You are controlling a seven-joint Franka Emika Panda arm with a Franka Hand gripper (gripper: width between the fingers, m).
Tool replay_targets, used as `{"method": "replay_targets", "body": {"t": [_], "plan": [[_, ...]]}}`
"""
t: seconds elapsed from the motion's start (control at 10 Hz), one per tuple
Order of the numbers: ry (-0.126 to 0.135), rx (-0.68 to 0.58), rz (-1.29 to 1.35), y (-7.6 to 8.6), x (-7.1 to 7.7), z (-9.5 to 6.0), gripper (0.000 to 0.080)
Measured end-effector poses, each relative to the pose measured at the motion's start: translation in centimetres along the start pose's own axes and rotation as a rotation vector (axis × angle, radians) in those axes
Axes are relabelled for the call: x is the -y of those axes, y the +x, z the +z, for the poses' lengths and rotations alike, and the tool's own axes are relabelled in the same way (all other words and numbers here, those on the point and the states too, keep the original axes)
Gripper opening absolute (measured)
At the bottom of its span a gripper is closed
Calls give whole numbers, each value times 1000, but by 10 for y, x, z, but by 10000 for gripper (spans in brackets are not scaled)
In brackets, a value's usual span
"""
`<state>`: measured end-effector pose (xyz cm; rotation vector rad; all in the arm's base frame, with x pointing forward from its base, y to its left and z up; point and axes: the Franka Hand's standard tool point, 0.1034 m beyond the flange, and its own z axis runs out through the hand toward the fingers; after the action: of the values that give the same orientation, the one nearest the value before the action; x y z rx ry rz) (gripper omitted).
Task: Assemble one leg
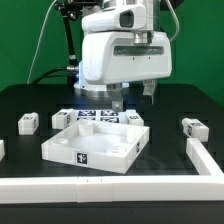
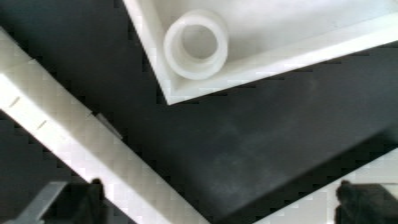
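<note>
In the exterior view the arm's white body hides much of the green backdrop. There the fingers show as two short pale stubs reaching down below the white body, and they stand visibly apart. The wrist view agrees: two dark fingers, cut off at the picture's edge, stand wide apart with only bare black worktop and some white strip between them, clamped on nothing. That view also shows a corner of the panel with a round ringed hole, a detail also visible in the exterior view. A long white strip crosses the black surface, and it is part of the white rail that borders the worktop. The legs show in the exterior view alone: one leg lies on the worktop at the exterior view's left, well apart from the panel. A second leg lies near the panel's far corner on that side, and a third leg lies at the exterior view's right. Tags of the marker board peek out behind the panel, partly hidden by it and by the arm. A white rail along the front is cut off at the frame's edges
</note>
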<state>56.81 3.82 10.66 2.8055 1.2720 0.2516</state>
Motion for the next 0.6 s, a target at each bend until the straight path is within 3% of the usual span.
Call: {"method": "replay_targets", "body": {"t": [0.6], "plan": [[2,1,0,-1,1,1,650]]}}
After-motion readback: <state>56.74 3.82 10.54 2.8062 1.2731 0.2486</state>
